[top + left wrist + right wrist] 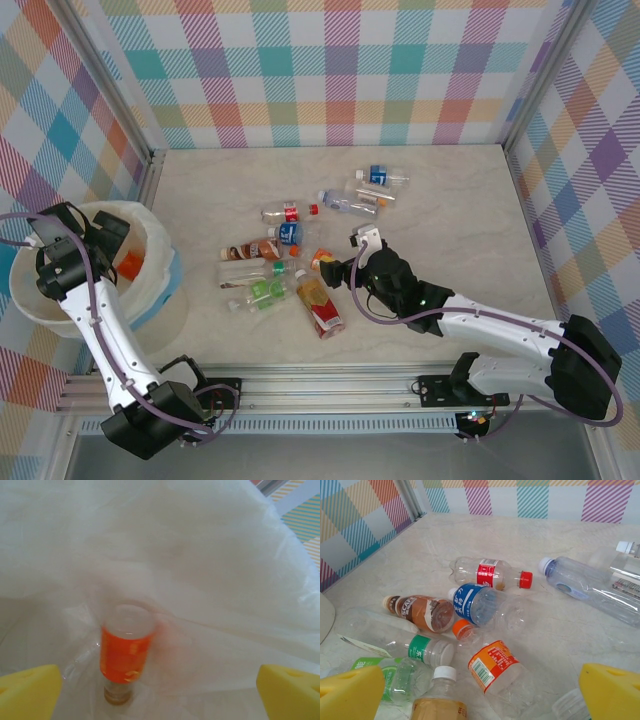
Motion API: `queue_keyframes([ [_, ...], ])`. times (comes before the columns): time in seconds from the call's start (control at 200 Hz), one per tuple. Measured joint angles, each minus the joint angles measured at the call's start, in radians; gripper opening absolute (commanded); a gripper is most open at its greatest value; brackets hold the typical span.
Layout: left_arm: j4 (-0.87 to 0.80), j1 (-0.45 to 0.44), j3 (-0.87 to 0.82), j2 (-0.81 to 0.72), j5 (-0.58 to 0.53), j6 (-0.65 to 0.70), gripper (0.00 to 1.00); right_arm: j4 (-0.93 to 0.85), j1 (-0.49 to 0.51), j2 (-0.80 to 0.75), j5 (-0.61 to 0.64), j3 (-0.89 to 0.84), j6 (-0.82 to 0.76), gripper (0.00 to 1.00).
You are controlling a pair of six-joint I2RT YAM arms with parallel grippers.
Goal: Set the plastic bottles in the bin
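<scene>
**One bottle in, the pile left to clear**

Yellow pads of the left gripper (160, 692) sit at the two bottom corners of the left wrist view, spread wide with nothing between them. Below them an orange-labelled bottle (125, 652) lies free on the white liner (210, 560), touching neither pad. From the top camera this gripper hangs over the bin (158, 232) at the table's left edge, with a patch of orange showing inside. That is the one bottle I can confirm as binned. The liner hides much of the floor, so I cannot tell whether others lie beneath.

The right gripper (482, 692) is also spread wide and empty, well above the pile in mid-table. Just ahead of it lie an orange-capped bottle (492, 667), a white-capped brownish bottle (440, 700) and a green-labelled bottle (422, 647). Farther off are a brown-labelled bottle (420, 611), a blue-labelled bottle (470, 602), a red-capped bottle (490, 573) and a large clear bottle (590, 587).

The top view shows roughly ten bottles on the table, all well apart from the bin. By my reckoning the job is barely begun.
</scene>
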Motion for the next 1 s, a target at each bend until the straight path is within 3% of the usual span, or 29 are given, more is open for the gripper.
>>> queue_keyframes([
  [0.34,0.000,-0.011,0.096,-0.042,0.143,0.011,1.00,-0.162,-0.272,0.070,-0.197,0.094,0.100,1.00],
  [0.675,0.009,-0.110,0.148,-0.047,0.249,-0.001,1.00,-0.311,-0.502,0.273,-0.430,0.313,-0.066,1.00],
  [0.775,0.031,-0.172,0.148,-0.059,0.283,-0.037,1.00,-0.365,-0.559,0.376,-0.491,0.421,-0.133,0.99],
  [1.0,0.087,-0.415,0.151,-0.068,0.298,-0.075,1.00,-0.543,-0.659,0.570,-0.612,0.622,-0.296,0.97],
])
